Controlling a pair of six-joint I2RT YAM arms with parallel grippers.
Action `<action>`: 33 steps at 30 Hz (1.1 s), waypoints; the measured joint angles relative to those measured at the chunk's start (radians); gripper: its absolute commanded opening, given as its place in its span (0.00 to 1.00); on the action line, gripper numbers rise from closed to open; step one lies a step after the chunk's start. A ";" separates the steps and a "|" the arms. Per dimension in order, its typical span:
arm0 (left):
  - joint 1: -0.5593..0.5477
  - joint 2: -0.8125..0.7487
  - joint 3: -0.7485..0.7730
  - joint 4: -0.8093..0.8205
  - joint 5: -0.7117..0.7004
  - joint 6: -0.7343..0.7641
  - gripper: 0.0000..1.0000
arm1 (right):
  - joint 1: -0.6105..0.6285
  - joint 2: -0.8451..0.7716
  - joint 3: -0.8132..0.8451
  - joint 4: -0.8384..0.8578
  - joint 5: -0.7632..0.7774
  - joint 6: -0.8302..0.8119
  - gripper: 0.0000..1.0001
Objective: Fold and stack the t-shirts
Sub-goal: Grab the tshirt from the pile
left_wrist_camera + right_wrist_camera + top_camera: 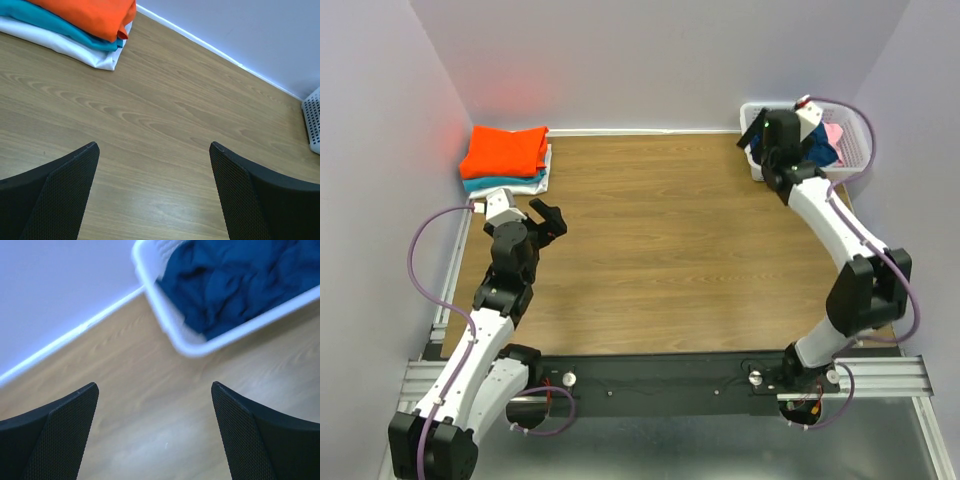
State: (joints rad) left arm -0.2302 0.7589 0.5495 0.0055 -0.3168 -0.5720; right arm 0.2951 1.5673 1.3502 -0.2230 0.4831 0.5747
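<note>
The basket (857, 150) sits at the far right corner of the desk (660, 240), holding a crumpled navy tee (235, 285) and a pink tee (834, 133). Opposite the basket, at the far left, lies a folded stack (508, 160): orange tee (95, 15) on top, then teal tee (50, 20), white tee (65, 45) lowest. The right fingers (60, 435), spread wide and empty, hover just beside the basket. The left fingers (60, 195), likewise spread and empty, hang well apart from it, near the stack.
</note>
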 measured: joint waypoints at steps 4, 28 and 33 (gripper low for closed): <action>0.000 -0.002 0.000 0.014 0.000 0.004 0.98 | -0.106 0.133 0.155 0.005 0.008 -0.031 1.00; 0.000 0.127 0.017 0.038 -0.043 0.022 0.98 | -0.357 0.927 0.891 -0.005 -0.114 -0.123 1.00; 0.000 0.143 0.023 0.038 -0.048 0.024 0.98 | -0.383 0.991 0.937 -0.006 -0.162 -0.121 0.93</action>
State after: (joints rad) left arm -0.2302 0.9020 0.5720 0.0437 -0.3653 -0.5476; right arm -0.0879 2.5580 2.2868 -0.2287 0.3214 0.4534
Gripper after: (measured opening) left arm 0.983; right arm 0.996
